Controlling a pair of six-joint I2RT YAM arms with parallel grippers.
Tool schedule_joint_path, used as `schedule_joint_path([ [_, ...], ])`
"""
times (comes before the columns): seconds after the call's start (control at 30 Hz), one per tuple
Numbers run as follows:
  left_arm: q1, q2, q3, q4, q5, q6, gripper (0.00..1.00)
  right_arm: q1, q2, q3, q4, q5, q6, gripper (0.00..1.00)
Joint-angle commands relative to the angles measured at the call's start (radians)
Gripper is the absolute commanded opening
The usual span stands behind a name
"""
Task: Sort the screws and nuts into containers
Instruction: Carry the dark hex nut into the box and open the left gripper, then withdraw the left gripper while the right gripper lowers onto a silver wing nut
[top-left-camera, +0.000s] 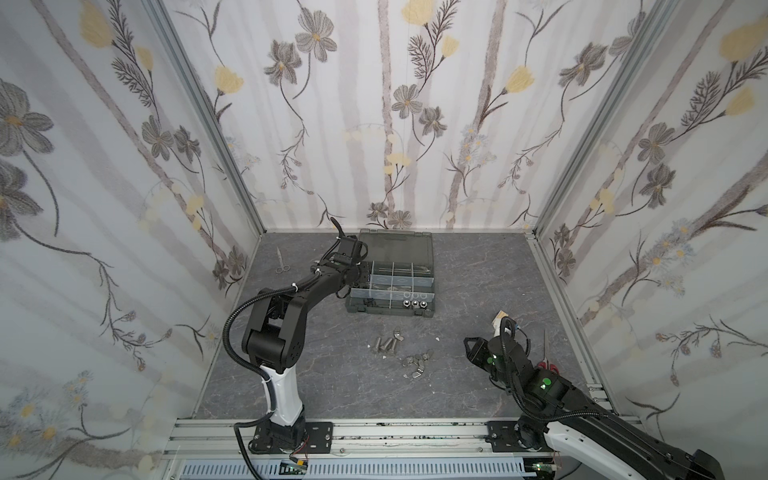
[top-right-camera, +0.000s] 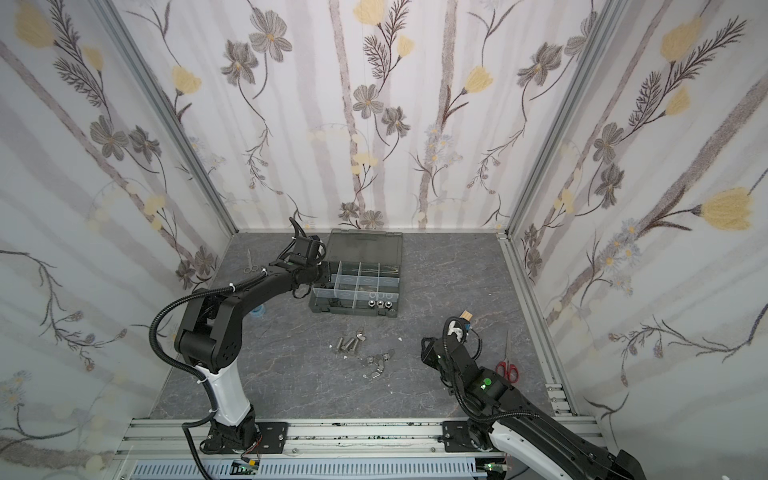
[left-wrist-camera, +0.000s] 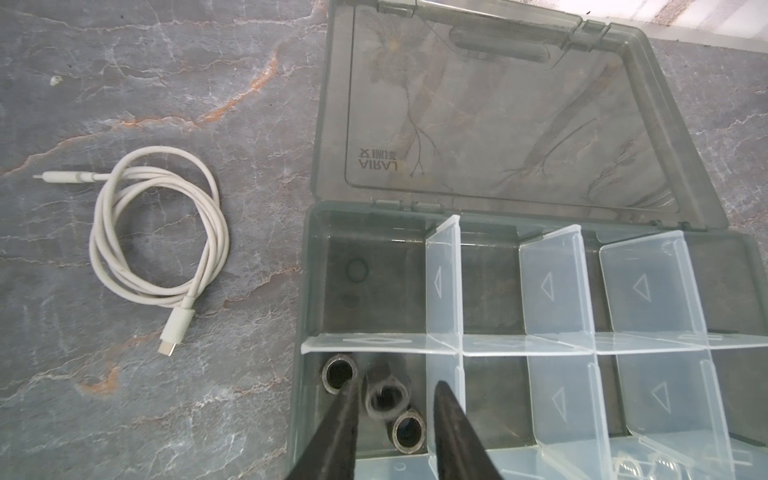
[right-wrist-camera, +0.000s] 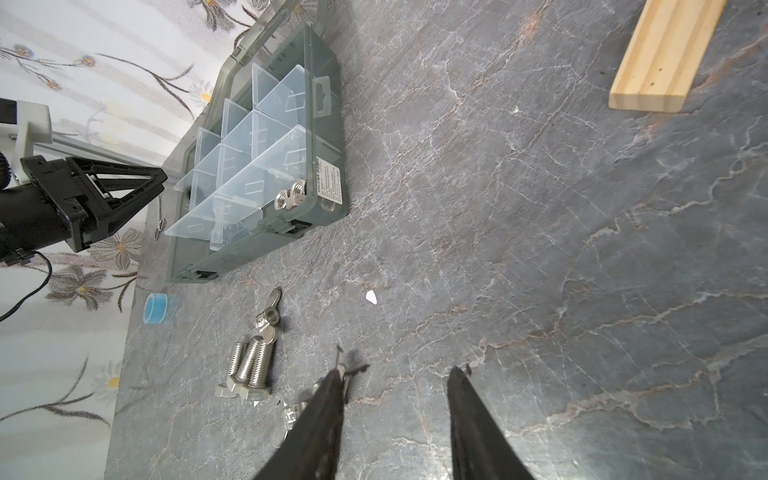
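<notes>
While the left gripper (left-wrist-camera: 398, 380) hangs over the left middle compartment of the case (top-left-camera: 388, 312), narrowly parted with nothing clamped and 3 black nuts (left-wrist-camera: 409, 432) lying below it, the loose pile looks like the right arm's job. The right gripper (right-wrist-camera: 398, 370) is narrowly parted and empty over the bench (top-left-camera: 478, 282). Just left of it lie wing nuts (top-left-camera: 417, 361). 3 silver screws (top-left-camera: 384, 345) lie further left, long axes roughly near-to-far, threads toward the case. Right arm is nearer.

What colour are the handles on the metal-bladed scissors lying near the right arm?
Red. The metal-bladed scissors show clearest in a top view.
</notes>
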Motion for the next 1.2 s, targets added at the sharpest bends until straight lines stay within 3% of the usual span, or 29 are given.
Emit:
schedule_joint_path([
  [0.0, 0.001, -0.036, -0.013, 0.012, -0.004, -0.018, 0.46, 0.001, 0.006, -0.002, -0.007, 0.021, 0.011, 0.43],
  [0.1, 0.000, -0.073, -0.059, 0.013, -0.016, -0.026, 0.53, 0.000, 0.025, -0.001, 0.010, 0.013, -0.001, 0.43],
  [0.4, 0.002, -0.297, -0.261, 0.019, -0.038, -0.077, 0.56, -0.008, 0.171, 0.036, 0.142, 0.011, -0.092, 0.44],
  [0.83, 0.004, -0.567, -0.474, 0.036, -0.062, -0.151, 0.60, -0.010, 0.615, 0.330, 0.203, -0.149, -0.246, 0.43],
  [1.17, 0.007, -0.634, -0.535, 0.052, -0.068, -0.164, 0.61, 0.041, 0.843, 0.535, 0.090, -0.143, -0.331, 0.42],
])
